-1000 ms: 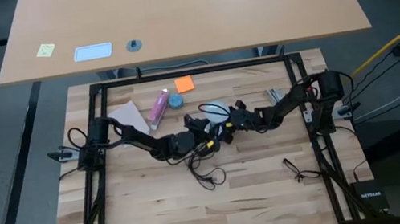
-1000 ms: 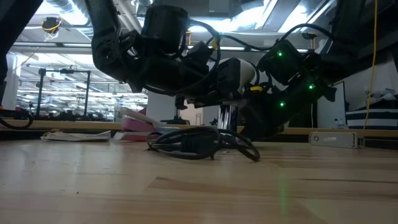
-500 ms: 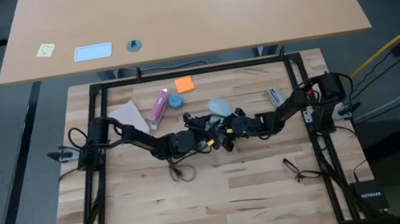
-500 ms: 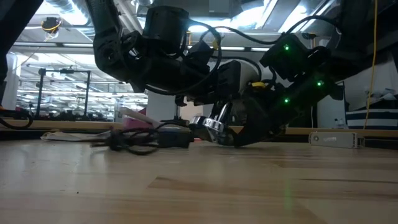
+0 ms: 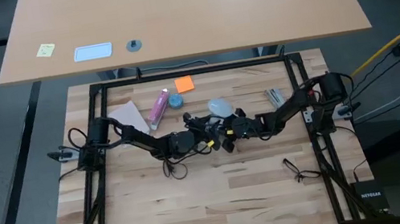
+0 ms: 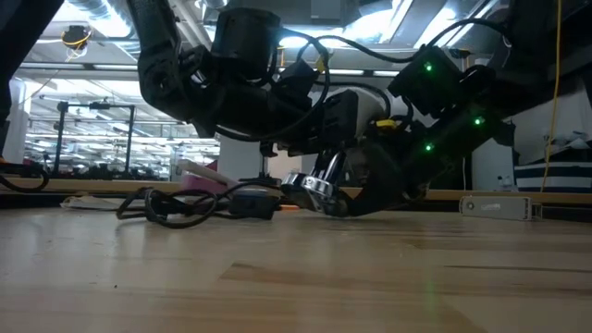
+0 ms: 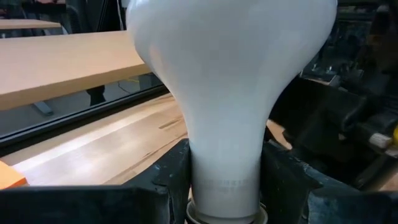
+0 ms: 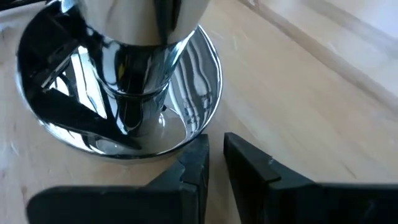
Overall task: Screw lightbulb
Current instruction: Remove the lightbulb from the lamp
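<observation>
Lightbulb (image 7: pixel 230 87) mid-worktop, frosted white, neck clamped between left gripper (image 7: pixel 225 186) fingers (image 7: pixel 171 177). Shiny lamp base (image 8: pixel 121 81) tilted on worktop (image 5: pixel 230 196), just beside bulb, rim touching wood in low view. Right gripper (image 8: pixel 214 163) at base rim, fingers nearly together, narrow gap, gripping nothing visible. Black cord (image 6: pixel 190 203) lies left of base. Pink stapler (image 5: pixel 158 107) and orange note (image 5: pixel 184 84) at far side.
</observation>
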You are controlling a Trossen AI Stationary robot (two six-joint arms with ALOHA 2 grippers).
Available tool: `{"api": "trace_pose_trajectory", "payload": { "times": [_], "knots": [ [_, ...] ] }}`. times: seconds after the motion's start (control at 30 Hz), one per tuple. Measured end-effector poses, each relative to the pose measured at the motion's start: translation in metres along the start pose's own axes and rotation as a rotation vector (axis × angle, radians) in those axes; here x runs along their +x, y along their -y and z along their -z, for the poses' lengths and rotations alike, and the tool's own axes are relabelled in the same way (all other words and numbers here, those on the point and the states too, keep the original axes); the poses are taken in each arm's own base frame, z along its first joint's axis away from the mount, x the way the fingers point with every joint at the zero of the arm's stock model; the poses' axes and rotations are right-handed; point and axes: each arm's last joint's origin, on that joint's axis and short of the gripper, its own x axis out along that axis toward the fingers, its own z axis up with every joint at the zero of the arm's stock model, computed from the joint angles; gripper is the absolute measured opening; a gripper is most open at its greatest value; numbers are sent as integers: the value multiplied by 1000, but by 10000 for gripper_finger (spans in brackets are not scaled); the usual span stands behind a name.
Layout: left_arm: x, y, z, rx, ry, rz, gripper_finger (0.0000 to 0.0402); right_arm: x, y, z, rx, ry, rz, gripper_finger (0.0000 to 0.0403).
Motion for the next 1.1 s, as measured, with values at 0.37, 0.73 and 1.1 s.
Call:
{"api": "trace_pose_trajectory", "payload": {
  "times": [0.37,0.73,1.1],
  "knots": [
    [-1,1,-2,-22,21,2,143,-19,17,-17,-62,-24,159,60],
    [3,-3,-1,-50,15,19,145,-44,21,-41,-152,52,217,60],
    [14,-14,-3,-119,-9,121,147,-54,15,-62,-346,204,168,60]
  ]
}}
